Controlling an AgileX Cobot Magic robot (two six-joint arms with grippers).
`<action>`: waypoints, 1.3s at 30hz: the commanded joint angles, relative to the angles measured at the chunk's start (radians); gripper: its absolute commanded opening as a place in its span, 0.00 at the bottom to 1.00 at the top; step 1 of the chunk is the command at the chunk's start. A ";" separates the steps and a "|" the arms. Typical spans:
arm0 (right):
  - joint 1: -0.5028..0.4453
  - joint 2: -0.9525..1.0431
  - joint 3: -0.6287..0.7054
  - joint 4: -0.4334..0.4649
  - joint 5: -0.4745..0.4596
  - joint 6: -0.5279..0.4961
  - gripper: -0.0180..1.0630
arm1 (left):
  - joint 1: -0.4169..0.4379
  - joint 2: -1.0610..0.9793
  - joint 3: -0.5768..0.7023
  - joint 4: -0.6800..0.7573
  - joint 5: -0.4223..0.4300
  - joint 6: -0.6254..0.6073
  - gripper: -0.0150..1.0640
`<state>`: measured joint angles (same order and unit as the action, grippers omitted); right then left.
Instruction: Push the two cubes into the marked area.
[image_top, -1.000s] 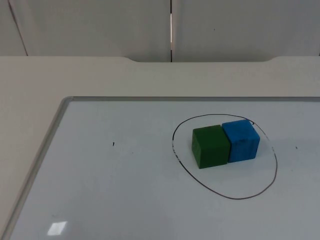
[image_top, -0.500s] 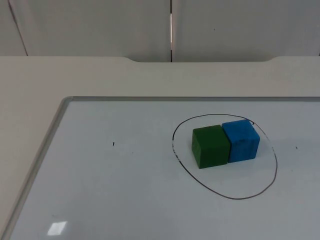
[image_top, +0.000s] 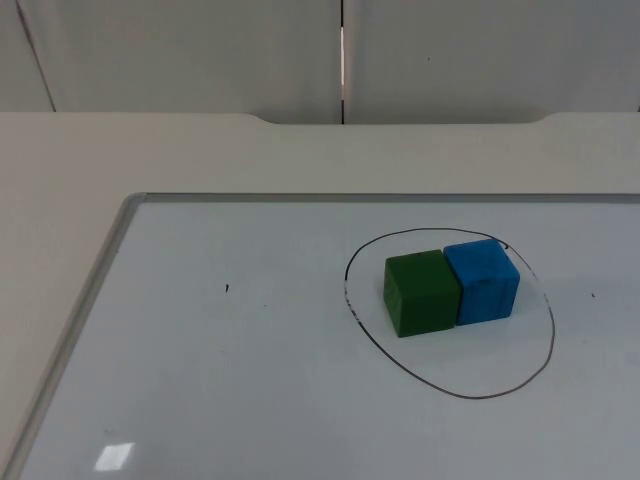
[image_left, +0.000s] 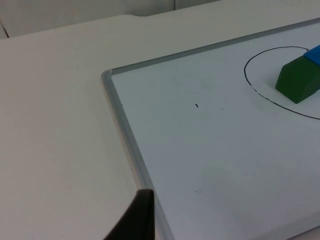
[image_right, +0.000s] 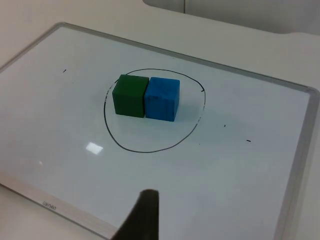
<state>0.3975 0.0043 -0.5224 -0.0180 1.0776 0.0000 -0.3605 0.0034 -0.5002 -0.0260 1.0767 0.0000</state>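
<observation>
Green cube (image_top: 421, 293) and blue cube (image_top: 483, 279) are sitting touching inside the drawn ring (image_top: 370, 340) near the whiteboard's (image_top: 200, 400) far right edge; task looking done, both arms waiting, pincer states impossible to tell.

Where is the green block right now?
In the top view, the green cube sits inside the drawn circle on the whiteboard, touching the blue cube.

Both arms wait drawn back. The left gripper (image_left: 136, 220) hangs above the counter's near edge; the right gripper (image_right: 142, 217) hovers likewise, one black fingertip showing each.
</observation>
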 joint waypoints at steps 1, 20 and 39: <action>0.007 -0.004 0.006 -0.002 0.001 0.000 0.88 | 0.002 -0.003 0.006 0.006 -0.001 0.000 0.99; 0.007 -0.004 0.006 -0.003 0.001 0.000 0.99 | 0.002 -0.003 0.006 0.006 -0.001 0.000 0.99; 0.005 -0.004 0.006 -0.003 0.001 0.000 0.99 | 0.002 -0.003 0.006 0.006 -0.001 0.000 0.99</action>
<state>0.3975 0.0043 -0.5224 -0.0180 1.0776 0.0000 -0.3605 0.0034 -0.5002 -0.0222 1.0767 0.0000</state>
